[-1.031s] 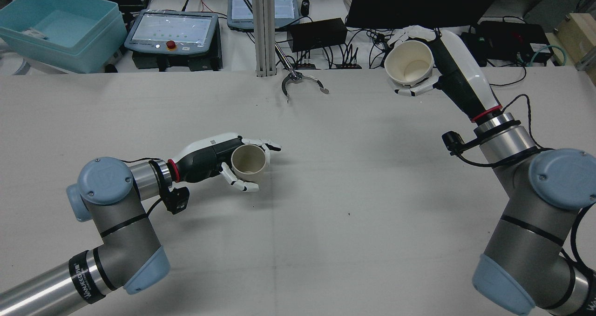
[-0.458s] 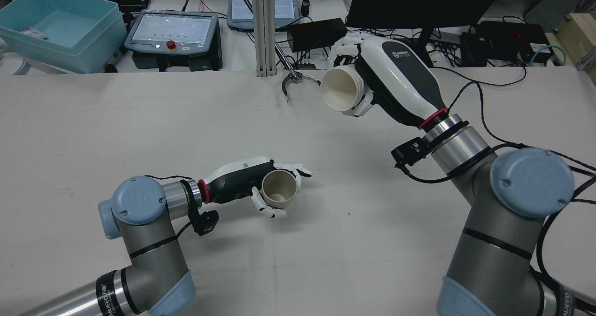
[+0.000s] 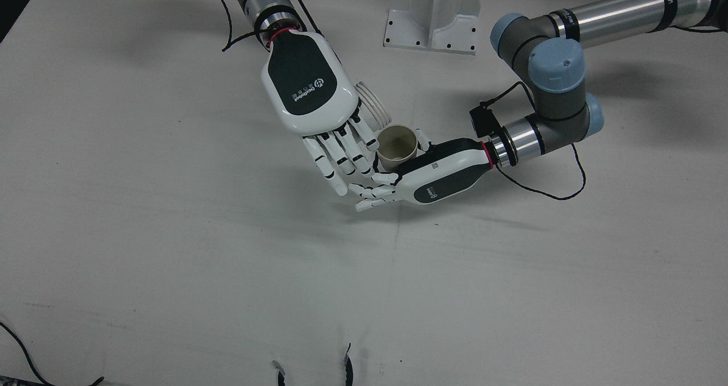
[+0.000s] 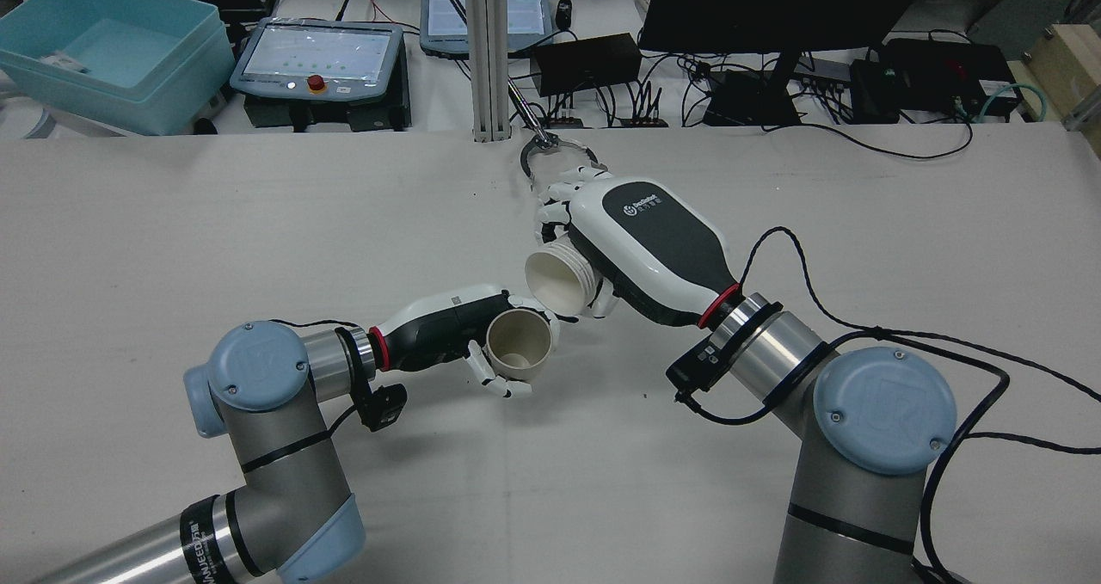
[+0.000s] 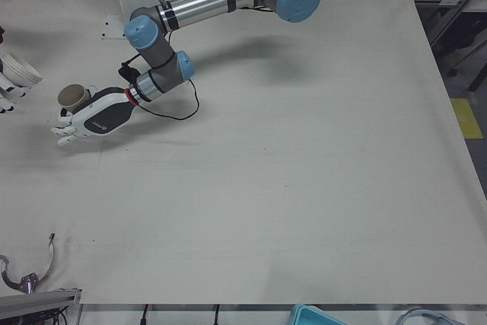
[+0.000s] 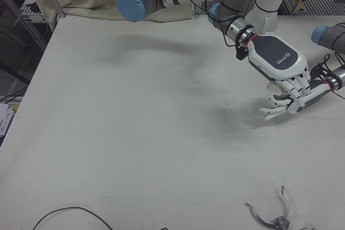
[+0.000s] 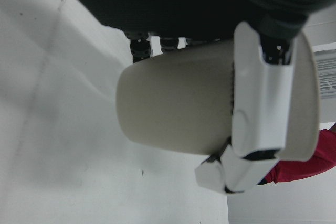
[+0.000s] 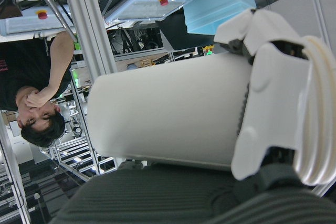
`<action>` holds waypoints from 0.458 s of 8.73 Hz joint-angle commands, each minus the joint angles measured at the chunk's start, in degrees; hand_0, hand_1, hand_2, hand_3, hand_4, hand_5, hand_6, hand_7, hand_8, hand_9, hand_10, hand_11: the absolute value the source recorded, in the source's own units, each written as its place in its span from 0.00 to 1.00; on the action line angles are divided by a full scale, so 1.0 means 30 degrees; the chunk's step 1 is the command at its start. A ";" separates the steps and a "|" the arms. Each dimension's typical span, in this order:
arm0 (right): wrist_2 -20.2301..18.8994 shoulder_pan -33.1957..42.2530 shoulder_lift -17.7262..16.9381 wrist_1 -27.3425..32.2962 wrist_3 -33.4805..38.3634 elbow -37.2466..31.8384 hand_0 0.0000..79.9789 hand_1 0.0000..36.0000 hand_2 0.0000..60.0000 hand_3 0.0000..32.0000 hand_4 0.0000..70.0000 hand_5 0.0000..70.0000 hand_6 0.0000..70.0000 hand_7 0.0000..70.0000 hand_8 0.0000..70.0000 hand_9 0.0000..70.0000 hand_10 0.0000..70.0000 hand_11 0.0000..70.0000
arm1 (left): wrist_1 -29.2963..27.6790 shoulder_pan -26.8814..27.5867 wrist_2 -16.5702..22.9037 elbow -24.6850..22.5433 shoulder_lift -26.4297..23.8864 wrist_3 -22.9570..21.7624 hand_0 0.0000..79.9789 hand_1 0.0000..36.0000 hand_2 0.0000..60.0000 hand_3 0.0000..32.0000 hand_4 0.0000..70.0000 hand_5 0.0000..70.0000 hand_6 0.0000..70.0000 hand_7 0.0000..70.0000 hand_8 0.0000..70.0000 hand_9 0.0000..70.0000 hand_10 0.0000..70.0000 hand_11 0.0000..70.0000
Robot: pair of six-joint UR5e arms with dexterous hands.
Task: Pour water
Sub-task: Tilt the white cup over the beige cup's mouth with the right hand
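Cups have met: our right robot hand (image 4: 641,244) has swung its white cup (image 4: 557,281), tipped, over the beige cup (image 4: 518,345) gripped upright above the worktop (image 4: 258,223) by our left robot hand (image 4: 447,326), so pouring can begin

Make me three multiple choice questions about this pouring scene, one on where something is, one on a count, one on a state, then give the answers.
1. Where is the white cup relative to the beige cup?
A. Tipped just above its rim
B. Flat on the table far away
C. Nested inside it

2. How many cups are held?
A. One
B. Two
C. Three

3. How does the beige cup sit in the left hand?
A. Upside down
B. Mouth up
C. On its side

Answers: 1 A, the right hand tilts it sideways beside the rim; 2 B, one in each hand; 3 B, the front view looks into its mouth.
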 commanded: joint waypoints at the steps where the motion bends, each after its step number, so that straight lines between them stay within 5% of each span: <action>1: 0.0119 0.0466 -0.0041 -0.0393 0.0110 0.0260 0.77 1.00 1.00 0.00 0.42 1.00 0.45 0.48 0.46 0.62 0.16 0.27 | 0.0145 -0.0172 0.0006 -0.0033 -0.0243 -0.0049 0.79 1.00 1.00 0.00 0.57 1.00 0.13 0.34 0.05 0.08 0.16 0.28; 4: 0.1991 0.4385 -0.0827 -0.0217 0.7206 0.0029 0.75 1.00 1.00 0.00 0.44 1.00 0.47 0.50 0.48 0.64 0.17 0.30 | 0.0205 -0.3851 0.1292 -0.0092 -0.0098 -0.0224 0.75 1.00 1.00 0.00 0.53 1.00 0.10 0.31 0.04 0.07 0.15 0.27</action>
